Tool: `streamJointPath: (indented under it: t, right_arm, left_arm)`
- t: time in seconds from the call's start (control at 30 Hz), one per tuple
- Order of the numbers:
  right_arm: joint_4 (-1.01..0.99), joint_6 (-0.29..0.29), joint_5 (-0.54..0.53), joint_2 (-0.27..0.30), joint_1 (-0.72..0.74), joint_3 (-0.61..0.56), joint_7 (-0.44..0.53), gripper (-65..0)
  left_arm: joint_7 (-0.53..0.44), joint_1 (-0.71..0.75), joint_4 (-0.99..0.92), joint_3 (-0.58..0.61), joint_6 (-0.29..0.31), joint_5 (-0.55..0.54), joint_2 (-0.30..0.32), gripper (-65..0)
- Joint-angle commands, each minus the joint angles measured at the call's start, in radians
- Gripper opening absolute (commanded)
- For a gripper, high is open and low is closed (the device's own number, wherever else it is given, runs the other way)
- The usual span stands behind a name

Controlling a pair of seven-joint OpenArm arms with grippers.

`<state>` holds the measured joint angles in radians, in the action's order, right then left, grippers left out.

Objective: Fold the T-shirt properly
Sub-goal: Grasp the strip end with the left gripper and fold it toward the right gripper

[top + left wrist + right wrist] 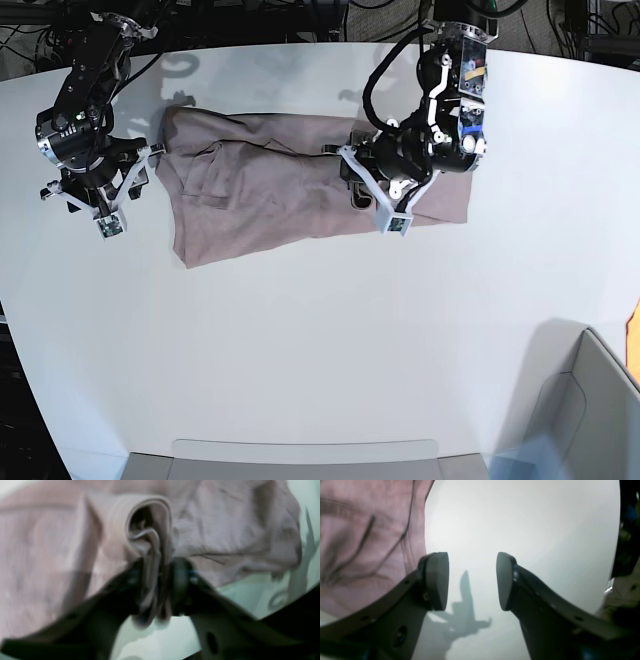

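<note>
Left hand (160, 585) pinching fabric; right hand (472, 581) spread wide, empty.

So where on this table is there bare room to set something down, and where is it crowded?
The table is bare across the whole near half, from the T-shirt down to the front edge. It is crowded along the far strip: the left gripper is in the cloth, and the right gripper hangs open by the shirt's other end.

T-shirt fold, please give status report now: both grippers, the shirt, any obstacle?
Left gripper has bunched T-shirt fabric between its jaws. Right gripper open, empty, beside shirt edge. Shirt partly folded on table. Nothing in the way.
</note>
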<state>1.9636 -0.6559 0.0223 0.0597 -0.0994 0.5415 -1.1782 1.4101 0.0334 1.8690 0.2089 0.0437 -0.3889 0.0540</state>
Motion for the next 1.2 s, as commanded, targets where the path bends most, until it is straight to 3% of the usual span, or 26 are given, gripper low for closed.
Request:
streamJointPath:
  t: [0.0,0.23,0.33,0.53,0.6,0.73,0.87,1.07,1.17]
  right_arm:
    - [0.016,-0.032,-0.009,0.004,0.019,0.002,0.014,-34.7]
    - [0.015,-0.042,-0.009,-0.016,0.022,0.004,0.014,-34.7]
    - [0.013,-0.042,-0.031,-0.016,0.031,0.027,0.014,-34.7]
    - [-0.172,-0.042,-0.305,0.015,0.066,0.282,0.005,-34.7]
    - [-0.275,-0.042,-0.376,0.062,0.050,0.269,0.005,-34.7]
    - [-0.425,-0.042,-0.442,0.082,0.040,0.269,0.011,-34.7]
    - [-0.514,-0.042,-0.447,0.082,0.056,0.226,0.011,-34.7]
    - [-0.614,-0.042,-0.450,0.071,0.099,0.128,0.004,-34.7]
    - [-0.611,-0.042,-0.453,0.035,0.099,0.058,-0.016,-34.7]
  left_arm:
    - [-0.014,-0.016,0.017,0.002,-0.012,-0.012,0.000,-39.4]
    - [-0.014,-0.017,0.022,-0.010,-0.011,-0.012,0.002,-44.1]
    - [-0.014,-0.016,0.022,-0.027,-0.011,-0.011,0.002,-49.3]
    - [-0.014,0.012,0.028,-0.136,-0.015,-0.008,0.002,-62.3]
    - [-0.014,0.021,0.051,-0.164,-0.017,-0.008,0.011,-65.0]
    - [-0.014,0.064,0.120,-0.170,-0.018,-0.006,0.065,-64.3]
    - [-0.014,0.082,0.140,-0.173,-0.018,-0.006,0.108,-63.0]
    - [-0.014,0.089,0.139,-0.173,-0.020,-0.006,0.111,-63.0]
    - [-0.014,0.089,0.139,-0.173,-0.020,-0.006,0.111,-63.0]
